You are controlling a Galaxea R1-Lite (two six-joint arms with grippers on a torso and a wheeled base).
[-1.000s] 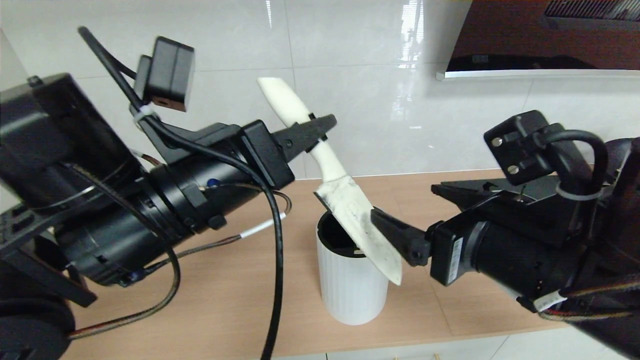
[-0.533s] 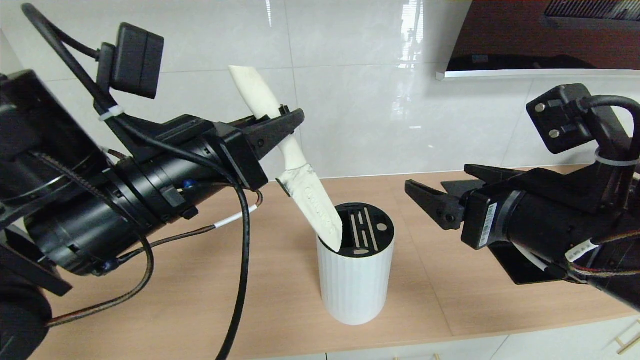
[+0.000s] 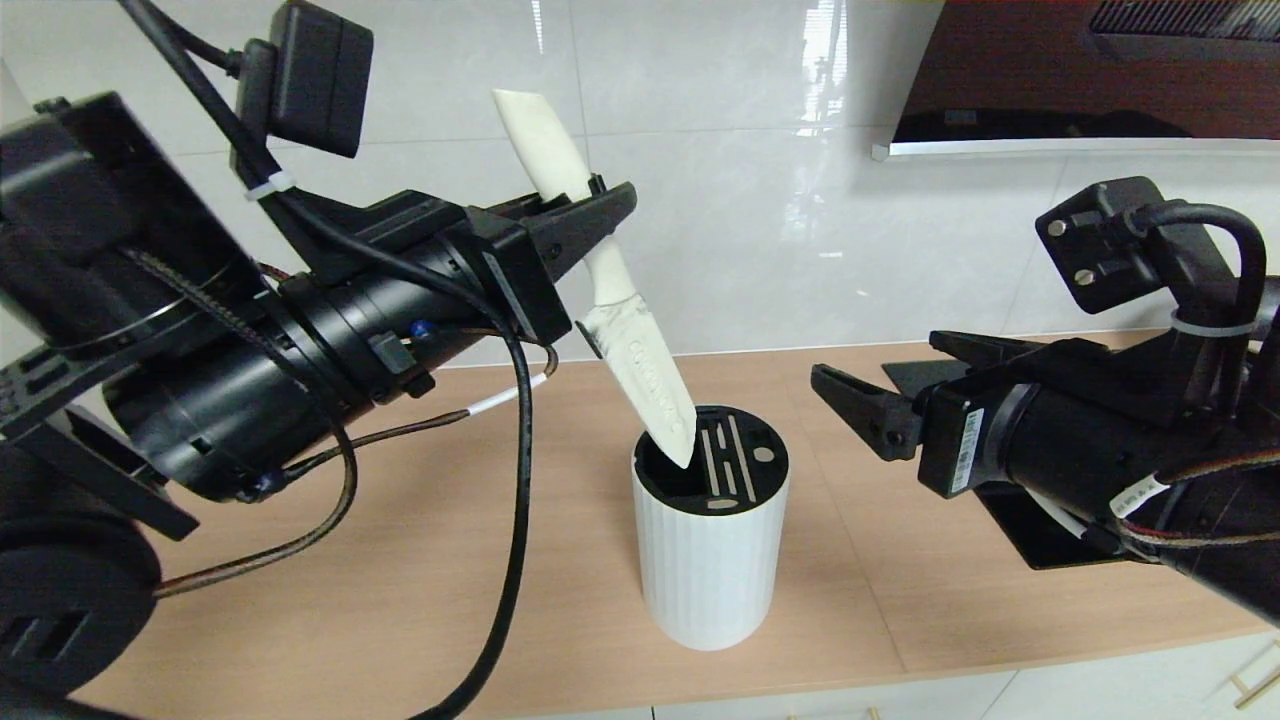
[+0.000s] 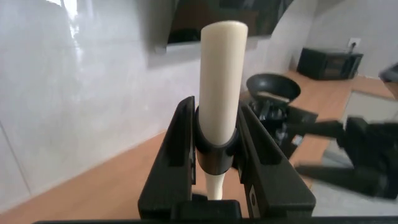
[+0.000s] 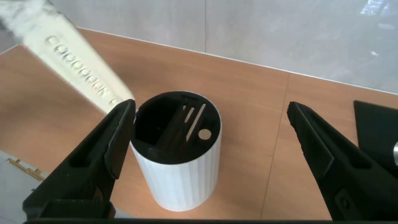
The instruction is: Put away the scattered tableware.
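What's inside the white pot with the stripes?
A black insert with thin slots, a small round hole and one big dark opening tops the white pot. The tip of the knife pokes at that opening. Deeper down is dark, so anything stored there is hidden.

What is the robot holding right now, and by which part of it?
The left pincer grips the white knife by its handle, blade pointing down. The right pincer is open, holding nothing.

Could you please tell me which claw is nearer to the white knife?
Left. The left claw grips the knife handle; the right claw is open beside the holder, apart from the blade.
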